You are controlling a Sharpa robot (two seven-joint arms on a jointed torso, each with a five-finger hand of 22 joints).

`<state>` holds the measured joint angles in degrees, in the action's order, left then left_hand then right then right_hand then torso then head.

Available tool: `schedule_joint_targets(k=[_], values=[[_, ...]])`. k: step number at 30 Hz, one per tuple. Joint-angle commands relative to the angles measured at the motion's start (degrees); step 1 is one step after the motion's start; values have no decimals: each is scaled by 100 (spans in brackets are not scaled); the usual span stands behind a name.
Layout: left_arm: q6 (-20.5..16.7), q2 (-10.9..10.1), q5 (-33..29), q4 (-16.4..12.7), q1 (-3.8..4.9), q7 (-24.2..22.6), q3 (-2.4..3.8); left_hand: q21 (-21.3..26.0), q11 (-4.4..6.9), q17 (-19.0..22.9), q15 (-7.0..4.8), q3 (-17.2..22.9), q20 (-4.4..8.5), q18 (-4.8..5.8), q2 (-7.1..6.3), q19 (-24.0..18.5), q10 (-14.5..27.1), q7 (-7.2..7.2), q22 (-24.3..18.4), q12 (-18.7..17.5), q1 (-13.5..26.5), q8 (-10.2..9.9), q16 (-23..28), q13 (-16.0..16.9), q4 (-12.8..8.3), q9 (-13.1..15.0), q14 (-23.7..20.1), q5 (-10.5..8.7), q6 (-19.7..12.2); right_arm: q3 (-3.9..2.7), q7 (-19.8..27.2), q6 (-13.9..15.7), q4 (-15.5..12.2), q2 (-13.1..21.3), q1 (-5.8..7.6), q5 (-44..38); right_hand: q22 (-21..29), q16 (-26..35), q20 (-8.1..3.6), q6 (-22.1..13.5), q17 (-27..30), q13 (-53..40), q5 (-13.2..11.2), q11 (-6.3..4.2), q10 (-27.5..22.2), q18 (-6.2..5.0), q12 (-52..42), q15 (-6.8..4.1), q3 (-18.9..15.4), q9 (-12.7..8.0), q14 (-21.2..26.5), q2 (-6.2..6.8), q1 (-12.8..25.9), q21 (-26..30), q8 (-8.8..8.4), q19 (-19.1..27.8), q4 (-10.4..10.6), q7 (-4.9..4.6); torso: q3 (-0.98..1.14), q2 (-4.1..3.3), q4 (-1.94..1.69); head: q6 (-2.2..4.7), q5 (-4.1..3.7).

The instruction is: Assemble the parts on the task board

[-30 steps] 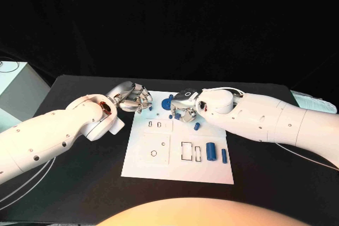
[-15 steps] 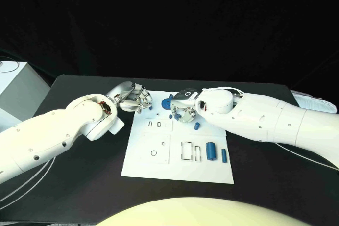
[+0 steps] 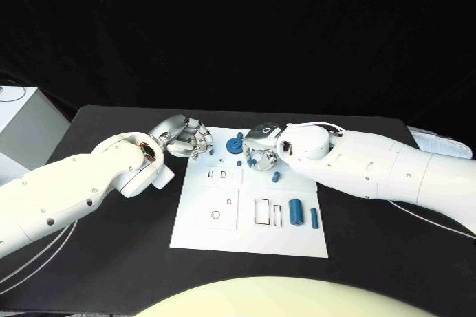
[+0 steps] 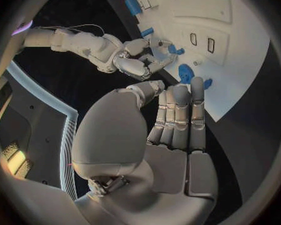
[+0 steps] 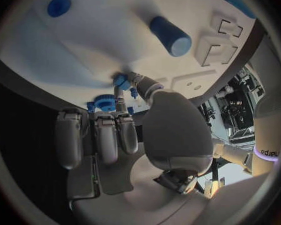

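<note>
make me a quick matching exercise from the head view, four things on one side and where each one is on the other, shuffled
Things:
1. left hand
2. right hand
3. large blue cylinder
4. blue gear

Places:
A. lying on the task board on the side nearer the robot, beside a thin blue pin
B. at the board's far left corner
C. over the board's far edge, to the right of the gear
D. on the board's far edge, between the two hands

Pairs: 1-B, 2-C, 3-A, 4-D
</note>
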<state>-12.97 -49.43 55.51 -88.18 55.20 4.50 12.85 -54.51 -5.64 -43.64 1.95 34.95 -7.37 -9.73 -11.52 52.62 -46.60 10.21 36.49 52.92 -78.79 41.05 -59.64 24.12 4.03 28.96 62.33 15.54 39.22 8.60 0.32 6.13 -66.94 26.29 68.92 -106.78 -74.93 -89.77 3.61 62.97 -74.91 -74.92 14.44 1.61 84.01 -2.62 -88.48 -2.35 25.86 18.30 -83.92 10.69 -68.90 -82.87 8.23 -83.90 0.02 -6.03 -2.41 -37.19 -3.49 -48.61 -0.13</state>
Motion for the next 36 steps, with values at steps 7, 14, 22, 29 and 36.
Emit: schedule_joint_targets(k=[7, 14, 22, 29, 36], values=[[129, 1, -32, -4, 1, 16, 5, 34, -45, 9, 8, -31, -16, -79, 69, -33, 9, 41, -7, -28, -2, -32, 29, -13, 24, -13, -19, 0, -3, 8, -151, 119, -49, 37, -19, -61, -806, -23, 28, -220, -1509, -1358, 28, 31, 498, 66, 39, 35, -96, -41, -608, 146, 152, 13, -101, -237, 128, -65, 1, -2, -1, -8, -1], [151, 6, -33, 0, 1, 27, 5, 40, -52, 18, 13, -40, -20, -78, 75, -33, 22, 49, -11, -28, 2, -39, 30, -25, 34, -24, -22, -1, -20, 8, -157, 134, -63, 38, -23, -39, -796, -23, 68, -385, -1509, -1333, -14, 90, 479, 63, 74, 84, -162, -73, -608, 184, 139, 32, -204, -228, 179, -134, -4, 0, 0, -12, -3], [164, 13, -34, 6, 0, 35, 5, 43, -54, 22, 15, -44, -22, -78, 77, -34, 26, 51, -13, -27, 4, -40, 29, -29, 40, -28, -23, -1, -25, 8, -153, 148, -68, 30, -28, -23, -795, -23, 78, -420, -1509, -1330, -14, 103, 477, 62, 79, 95, -173, -80, -608, 182, 124, 35, -228, -227, 190, -148, -4, -3, -3, -15, -7], [168, 16, -34, 8, 0, 39, 5, 46, -55, 25, 17, -45, -23, -79, 81, -34, 32, 52, -15, -26, -2, -42, 29, -34, 39, -32, -25, 1, -31, 8, -129, 99, -72, 22, -32, 15, -807, -23, 88, -405, -1509, -1340, 21, 109, 484, 65, 66, 104, -171, -76, -608, 156, 112, 25, -225, -232, 209, -151, -6, 0, -3, -24, -4], [189, 17, -34, 7, 0, 48, 5, 48, -56, 31, 17, -42, -24, -80, 89, -33, 39, 53, -17, -23, -20, -41, 29, -41, 32, -37, -28, 4, -36, 8, -102, -1, -43, -1, -59, 56, -820, -23, 105, -340, -1509, -1349, 279, 109, 489, 65, 58, 109, -101, -61, -608, 93, 51, 20, -211, -237, 258, -150, -7, -4, -4, -23, -8]])
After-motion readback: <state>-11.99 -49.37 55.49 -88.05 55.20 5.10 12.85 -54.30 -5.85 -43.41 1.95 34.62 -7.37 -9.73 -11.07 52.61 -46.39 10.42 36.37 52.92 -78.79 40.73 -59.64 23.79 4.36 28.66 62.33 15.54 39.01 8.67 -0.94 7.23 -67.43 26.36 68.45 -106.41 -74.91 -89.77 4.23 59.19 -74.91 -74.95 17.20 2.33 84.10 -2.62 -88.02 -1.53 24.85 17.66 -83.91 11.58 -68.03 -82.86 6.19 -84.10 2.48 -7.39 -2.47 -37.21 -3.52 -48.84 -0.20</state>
